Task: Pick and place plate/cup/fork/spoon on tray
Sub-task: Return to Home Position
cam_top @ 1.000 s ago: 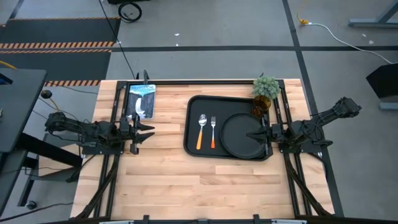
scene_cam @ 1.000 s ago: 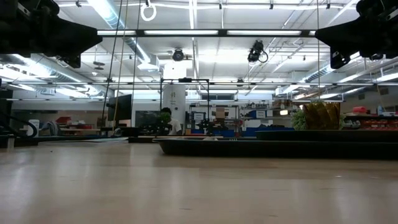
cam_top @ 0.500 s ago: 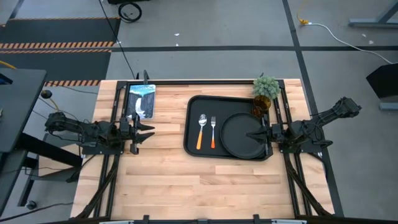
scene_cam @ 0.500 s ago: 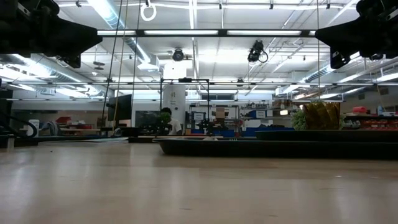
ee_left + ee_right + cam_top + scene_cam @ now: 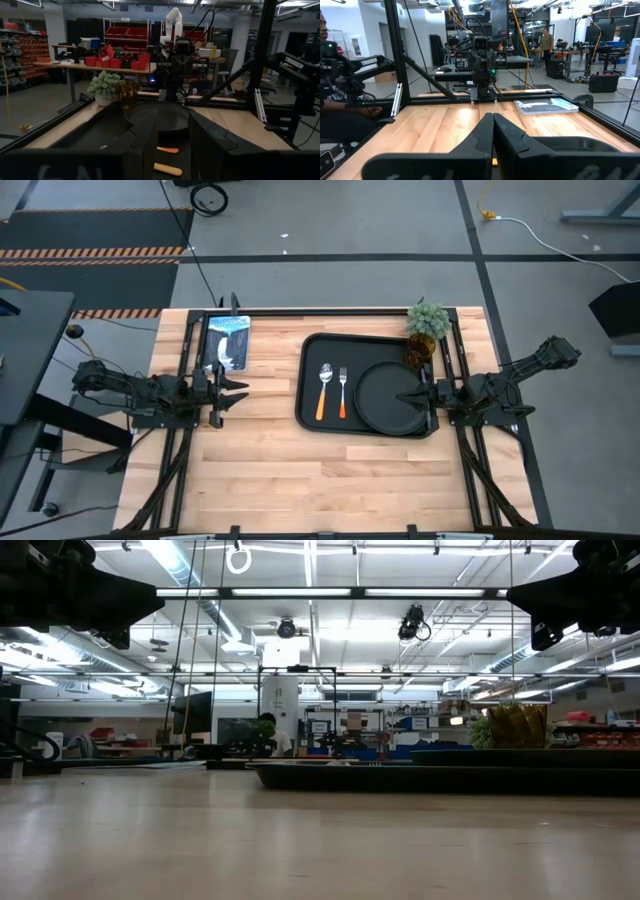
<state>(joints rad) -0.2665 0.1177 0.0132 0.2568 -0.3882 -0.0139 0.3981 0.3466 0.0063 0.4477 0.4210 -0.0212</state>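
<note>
A wooden table (image 5: 260, 460) is seen from above, with a black rectangular tray (image 5: 311, 416) toward its right half as the landmark. Inside the tray, the round black plate (image 5: 385, 400) fills the right portion. The spoon (image 5: 324, 389) and the fork (image 5: 342, 390) lie side by side in the tray's left portion, spoon farther left, orange handles pointing toward the tray's near edge. The amber cup (image 5: 417, 350) sits at the tray's far right corner, just beside a small green potted plant (image 5: 427, 319) (whether the cup rests inside the rim cannot be told). A booklet (image 5: 227, 340) lies on the table well left of the tray.

The left end effector (image 5: 238, 392) hovers over bare wood left of the tray, fingers spread apart, holding nothing. The right end effector (image 5: 404, 396) sits over the plate at the tray's right edge, fingers pressed together in a point, gripping nothing.
</note>
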